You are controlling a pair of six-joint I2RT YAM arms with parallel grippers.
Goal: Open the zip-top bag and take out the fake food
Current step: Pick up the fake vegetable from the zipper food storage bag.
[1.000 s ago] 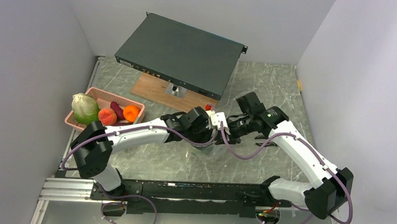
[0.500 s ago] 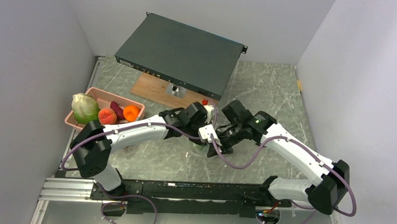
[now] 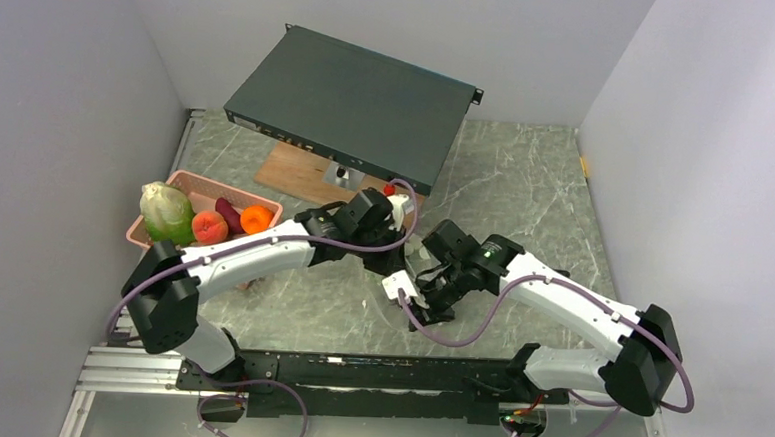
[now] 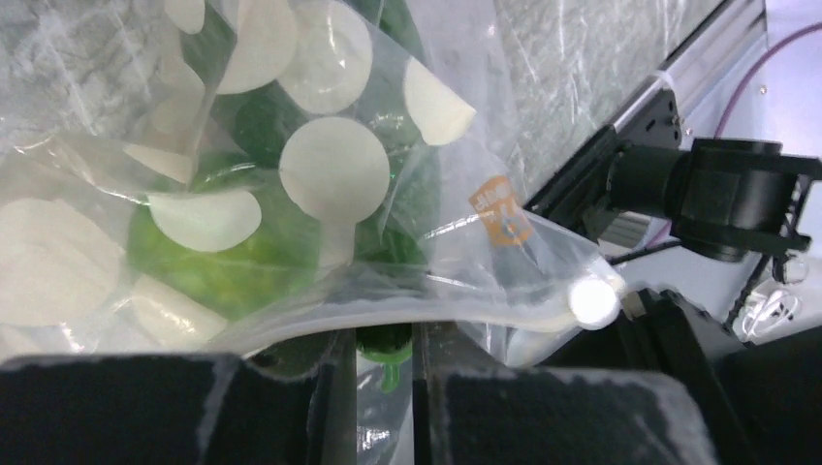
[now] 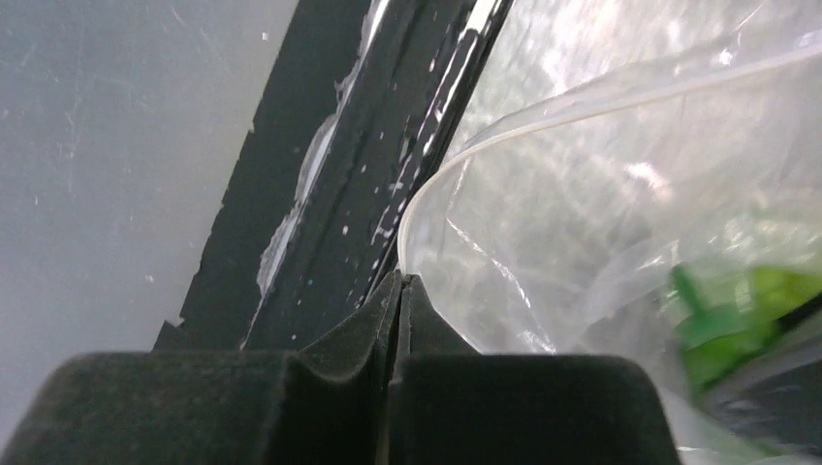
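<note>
The clear zip-top bag (image 4: 465, 145) with white dots hangs between both grippers at the table's middle; in the top view the arms mostly hide it. A green vegetable (image 4: 223, 262) lies inside it and also shows in the right wrist view (image 5: 737, 315). My left gripper (image 4: 378, 339) is closed on one side of the bag's zip strip. My right gripper (image 5: 399, 281) is shut on the opposite rim of the bag (image 5: 582, 194), whose mouth gapes open. In the top view the left gripper (image 3: 389, 257) is just beyond the right gripper (image 3: 418, 280).
A pink basket (image 3: 220, 183) at the left holds a pale green leafy head (image 3: 167, 212), a red-pink fruit (image 3: 209, 227), a purple piece (image 3: 229, 213) and an orange ball (image 3: 256, 220). A dark flat box (image 3: 355, 102) rests on a wooden board (image 3: 296, 169) behind.
The right gripper has moved nearer, the left gripper has moved farther away. The two sides of the bag's mouth have been drawn apart.
</note>
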